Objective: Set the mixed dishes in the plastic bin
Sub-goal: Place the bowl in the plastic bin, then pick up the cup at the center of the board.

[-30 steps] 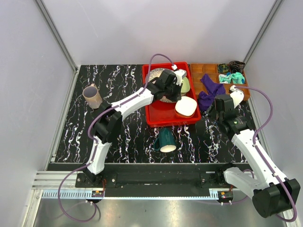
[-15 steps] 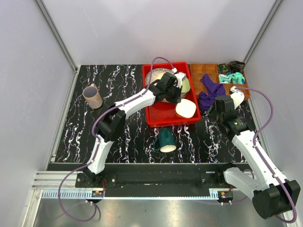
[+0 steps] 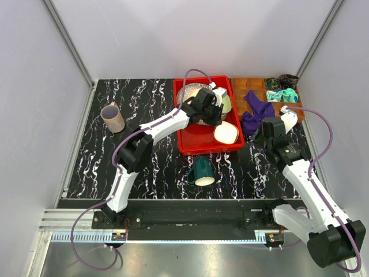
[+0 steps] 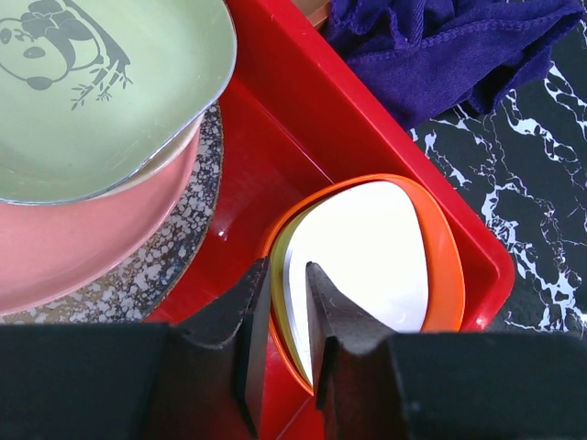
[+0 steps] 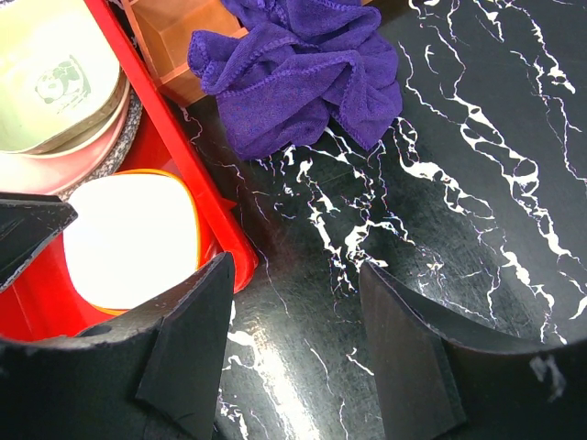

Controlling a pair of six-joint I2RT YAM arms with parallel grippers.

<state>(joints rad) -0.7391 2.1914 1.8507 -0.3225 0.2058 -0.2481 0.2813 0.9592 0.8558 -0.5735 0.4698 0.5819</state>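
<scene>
A dark green mug (image 3: 202, 171) lies on the worktop (image 5: 477, 183) before the plastic bin (image 3: 210, 151). The right gripper (image 5: 295, 270) hangs by the bin's corner, its jaws wide and empty. Inside the bin, the left gripper (image 4: 286, 268) has its jaws barely parted astride the rim of the orange-white bowl (image 4: 385, 247).

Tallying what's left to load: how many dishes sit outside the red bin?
2: the mauve cup upright at far left, and the dark green mug on its side just in front of the red bin. Others may be hidden.
</scene>
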